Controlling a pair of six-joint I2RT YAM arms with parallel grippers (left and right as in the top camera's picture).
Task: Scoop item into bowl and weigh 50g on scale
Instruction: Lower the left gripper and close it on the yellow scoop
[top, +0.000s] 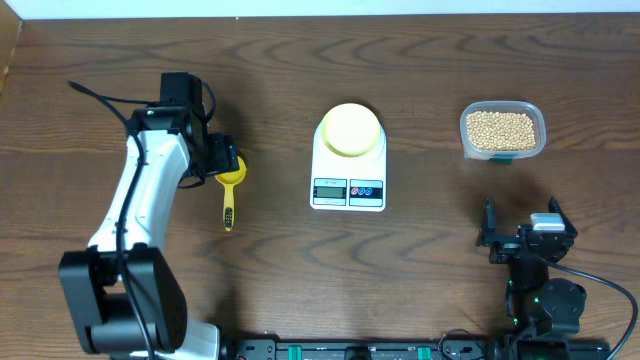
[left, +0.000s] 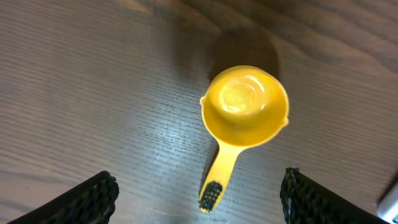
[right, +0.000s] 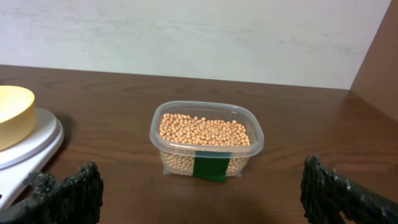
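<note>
1. Overhead, at left: the left fingers (left: 93, 198) are spread wide above the yellow scoop (top: 230, 186), which lies on the bench (top: 420, 270).
2. Centre: the bowl (top: 350, 129) sits on the scale (top: 348, 192).
3. Right: the beans (top: 501, 128) fill a clear tub (top: 541, 127); the right fingers (right: 69, 196) are spread, gripping nothing.

One scale (top: 348, 203) is sitting on the counter (top: 300, 80), carrying one bowl (top: 351, 130). One clear tub (top: 541, 128) is holding beans (top: 500, 127), too many to count. One yellow scoop (top: 229, 200) is lying alone. Two tools are showing: one left tool (left: 198, 200), one right tool (right: 204, 198).
</note>
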